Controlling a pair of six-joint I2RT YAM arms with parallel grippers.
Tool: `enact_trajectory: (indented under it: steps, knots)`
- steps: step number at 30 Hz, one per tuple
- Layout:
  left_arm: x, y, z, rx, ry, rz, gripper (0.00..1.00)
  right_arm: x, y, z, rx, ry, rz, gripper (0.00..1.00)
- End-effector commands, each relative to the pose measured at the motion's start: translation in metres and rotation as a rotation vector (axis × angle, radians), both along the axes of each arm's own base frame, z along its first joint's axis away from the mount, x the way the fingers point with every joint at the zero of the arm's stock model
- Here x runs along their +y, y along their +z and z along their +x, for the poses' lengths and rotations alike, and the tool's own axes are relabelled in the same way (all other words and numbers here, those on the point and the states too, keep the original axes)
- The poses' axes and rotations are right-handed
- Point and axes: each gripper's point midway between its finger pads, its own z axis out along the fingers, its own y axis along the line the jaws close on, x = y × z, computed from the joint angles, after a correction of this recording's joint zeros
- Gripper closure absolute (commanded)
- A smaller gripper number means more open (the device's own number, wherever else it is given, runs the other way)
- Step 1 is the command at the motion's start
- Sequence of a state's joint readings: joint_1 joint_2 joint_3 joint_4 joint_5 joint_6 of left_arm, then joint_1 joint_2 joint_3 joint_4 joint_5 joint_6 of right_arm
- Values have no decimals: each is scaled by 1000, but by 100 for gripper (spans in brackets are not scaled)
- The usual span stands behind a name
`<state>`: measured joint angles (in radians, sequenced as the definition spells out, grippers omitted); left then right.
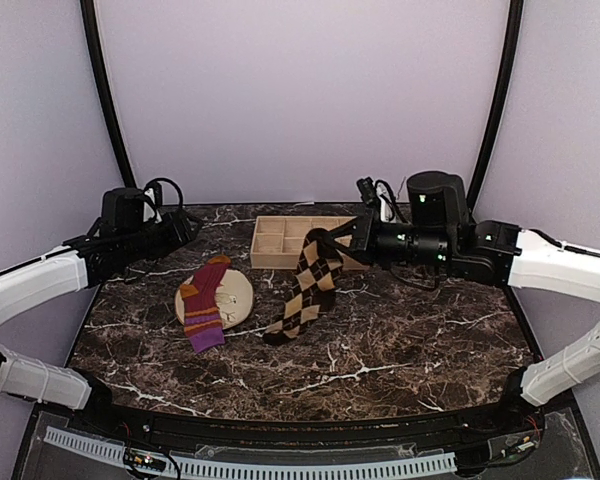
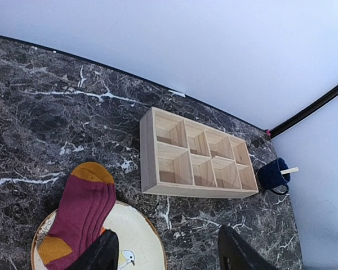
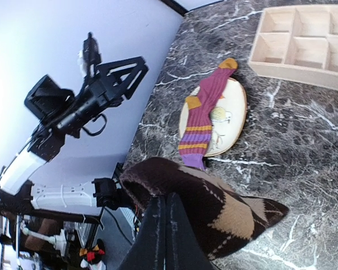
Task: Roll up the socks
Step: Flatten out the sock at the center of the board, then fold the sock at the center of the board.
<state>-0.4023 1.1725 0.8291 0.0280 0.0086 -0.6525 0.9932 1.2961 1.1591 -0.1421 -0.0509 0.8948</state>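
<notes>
Pickup stage: my right gripper [image 1: 327, 238] pinches the argyle sock [image 1: 305, 295], left gripper [image 2: 166, 256] spread idle; next I'd lay it flat.

Bare table [image 1: 380, 370] lies open near the bases (wooden tray [image 1: 275, 258], plate [image 1: 238, 295] and hanging argyle sock [image 1: 305, 295] crowd the back).

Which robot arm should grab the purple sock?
Left. The left gripper is open and free, and the purple sock lies across the plate on the left side. The right gripper is shut on the argyle sock.
</notes>
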Motion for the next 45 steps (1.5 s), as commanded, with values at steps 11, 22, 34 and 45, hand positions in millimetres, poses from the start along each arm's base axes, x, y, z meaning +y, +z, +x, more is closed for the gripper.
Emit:
enact_trajectory:
  steps: [11, 22, 34, 45]
  knots:
    - [-39, -37, -3, 48, -147, 53, 40, -95, -97, 74, 255, -426, 162, 100]
    - [-85, -41, -16, 1, -322, 83, 40, -130, -144, 89, 239, -480, -49, 100]
    - [-98, -42, -26, -10, -381, 91, 40, -102, -175, 96, 269, -362, -164, 100]
    - [-100, -38, -26, -23, -390, 92, 40, -61, -186, 103, 277, -283, -197, 100]
